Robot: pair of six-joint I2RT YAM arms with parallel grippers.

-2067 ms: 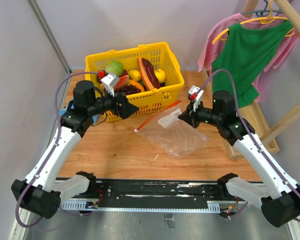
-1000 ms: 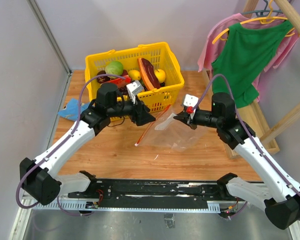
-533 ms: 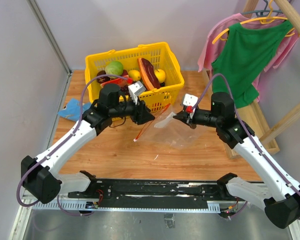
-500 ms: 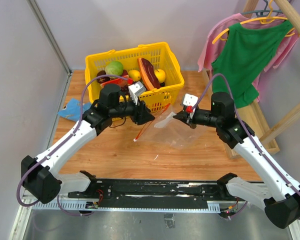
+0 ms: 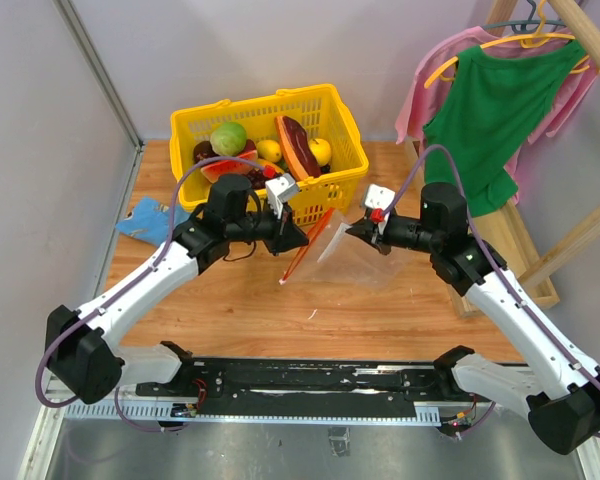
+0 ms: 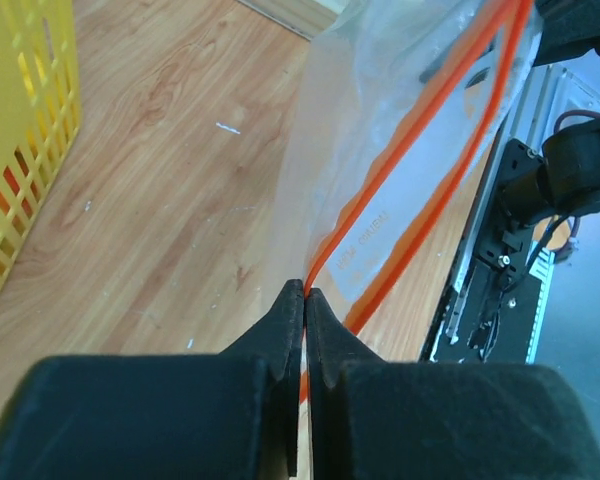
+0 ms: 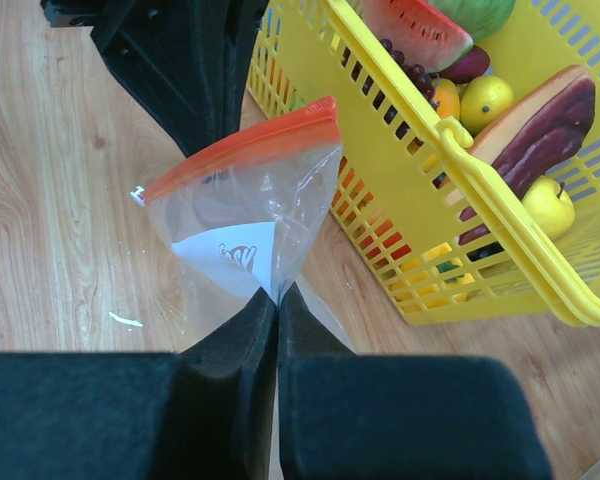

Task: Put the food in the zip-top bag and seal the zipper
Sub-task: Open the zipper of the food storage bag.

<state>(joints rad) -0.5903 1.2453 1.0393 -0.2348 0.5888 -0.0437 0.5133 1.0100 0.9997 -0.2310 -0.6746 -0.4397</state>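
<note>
The clear zip-top bag (image 5: pixel 352 257) hangs over the wooden table between my two grippers. My left gripper (image 5: pixel 306 238) is shut on one lip of the orange zipper (image 6: pixel 412 138), right at its fingertips (image 6: pixel 305 292). My right gripper (image 7: pixel 278 290) is shut on the bag's clear film (image 7: pixel 248 215) below the zipper (image 7: pixel 242 152), whose white slider tab (image 7: pixel 137 194) sits at the left end. The food lies in the yellow basket (image 5: pixel 332 183): a watermelon slice (image 7: pixel 414 30), a yellow fruit (image 7: pixel 485 100) and a dark purple piece (image 7: pixel 468 66). The bag holds only a white label.
The basket (image 7: pixel 500 215) also holds a green cabbage (image 5: pixel 228 137) and a maroon slab (image 5: pixel 298 146). A blue cloth (image 5: pixel 148 219) lies at the table's left edge. Green and pink garments (image 5: pixel 500 105) hang on a wooden rack (image 5: pixel 570 242) at the right.
My left gripper has closed on the zipper strip and shifted slightly right. The zipper edge now stands more upright and off the table. The right gripper stays shut on the bag.
</note>
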